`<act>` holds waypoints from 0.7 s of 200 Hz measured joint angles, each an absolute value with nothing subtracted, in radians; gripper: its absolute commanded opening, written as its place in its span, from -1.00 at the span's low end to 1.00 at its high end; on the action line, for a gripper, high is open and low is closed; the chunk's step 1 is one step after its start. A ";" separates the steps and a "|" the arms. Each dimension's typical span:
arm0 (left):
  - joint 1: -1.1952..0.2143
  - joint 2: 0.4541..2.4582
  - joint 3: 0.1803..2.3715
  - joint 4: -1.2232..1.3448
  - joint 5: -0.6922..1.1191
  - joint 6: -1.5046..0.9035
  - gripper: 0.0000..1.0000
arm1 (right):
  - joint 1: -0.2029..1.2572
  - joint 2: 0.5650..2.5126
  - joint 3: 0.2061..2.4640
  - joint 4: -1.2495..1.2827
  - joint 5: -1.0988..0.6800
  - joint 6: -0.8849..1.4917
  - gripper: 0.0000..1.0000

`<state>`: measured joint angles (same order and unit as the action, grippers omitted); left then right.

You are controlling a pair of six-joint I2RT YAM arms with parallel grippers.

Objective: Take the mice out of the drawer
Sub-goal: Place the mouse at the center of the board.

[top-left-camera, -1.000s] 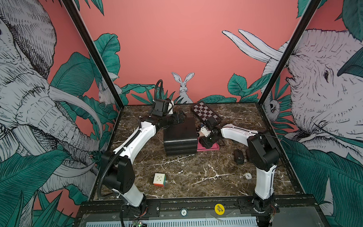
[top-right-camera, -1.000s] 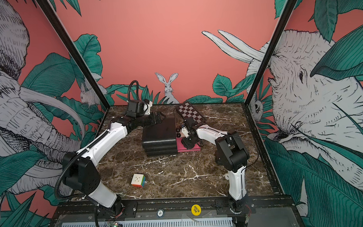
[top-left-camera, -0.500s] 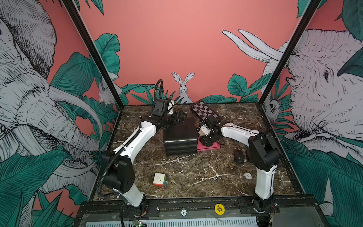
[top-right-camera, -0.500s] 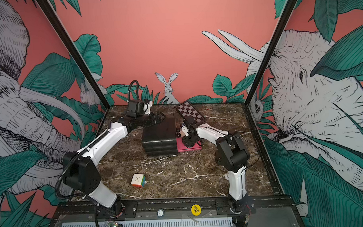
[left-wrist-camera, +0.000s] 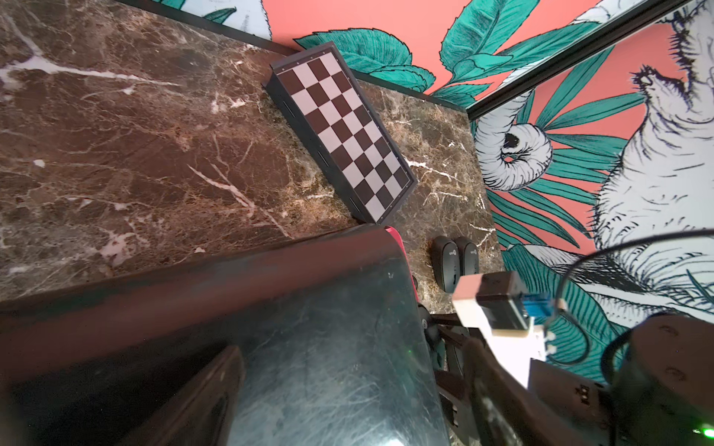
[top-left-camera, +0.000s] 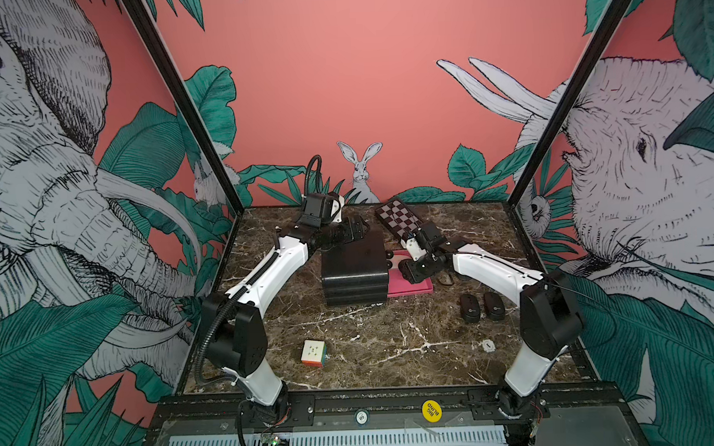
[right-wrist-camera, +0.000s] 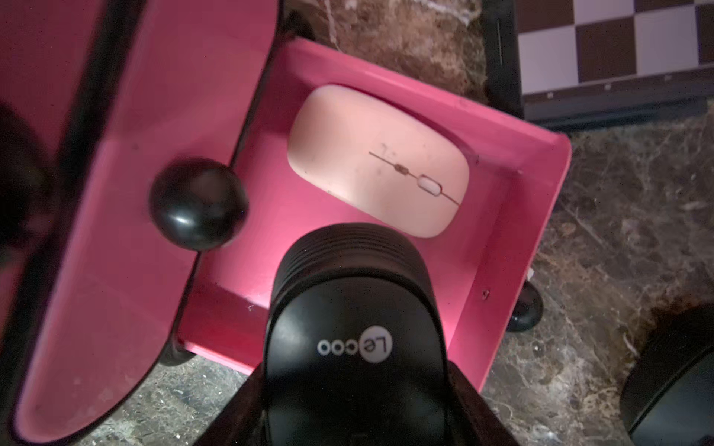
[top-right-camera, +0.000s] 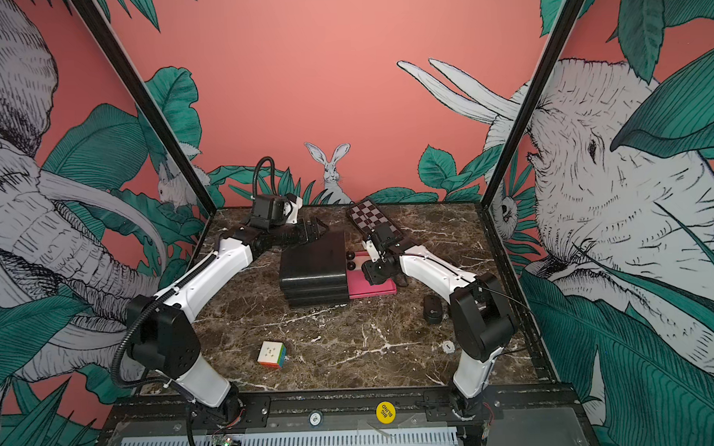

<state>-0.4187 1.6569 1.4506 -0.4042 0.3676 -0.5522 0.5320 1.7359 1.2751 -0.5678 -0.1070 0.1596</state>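
A: What is the right pincer [right-wrist-camera: 353,409] doing?

B: It is clamped on a black mouse [right-wrist-camera: 353,309]. The fingers [right-wrist-camera: 469,401] press its 2 long sides, about half apart, with the logo end nearest the wrist camera.

A: Where is that mouse?

B: Over the open pink drawer [right-wrist-camera: 537,200], across its near edge. I cannot tell whether it touches the drawer floor.

A: What lies in the drawer?

B: 1 pink mouse [right-wrist-camera: 376,160], flat on the floor towards the far corner, apart from the held one. A round black knob [right-wrist-camera: 198,204] on the shut drawer front above it sits just beside it in the wrist view.

A: And the other mice?

B: A loose black mouse [top-left-camera: 470,308] and its twin [top-left-camera: 494,306] lie side by side on the tabletop [top-left-camera: 392,333], beside the right arm, well apart from the drawer.

A: The left pincer [top-left-camera: 353,232]?

B: It sits low at the back of the black cabinet [top-left-camera: 354,265] top. Both fingers show in its wrist view, wide apart. It holds nothing I can see.
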 measured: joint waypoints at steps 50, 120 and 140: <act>-0.419 1.666 1.464 -0.418 0.397 -0.531 0.83 | 0.519 1.673 1.185 -0.574 -0.006 0.330 -0.06; -0.418 1.704 1.523 -0.471 0.438 -0.478 0.83 | 0.470 1.446 1.005 -0.616 0.190 0.654 -0.03; -0.413 1.717 1.538 -0.477 0.458 -0.469 0.83 | 0.464 1.381 0.945 -0.649 0.231 0.746 -0.03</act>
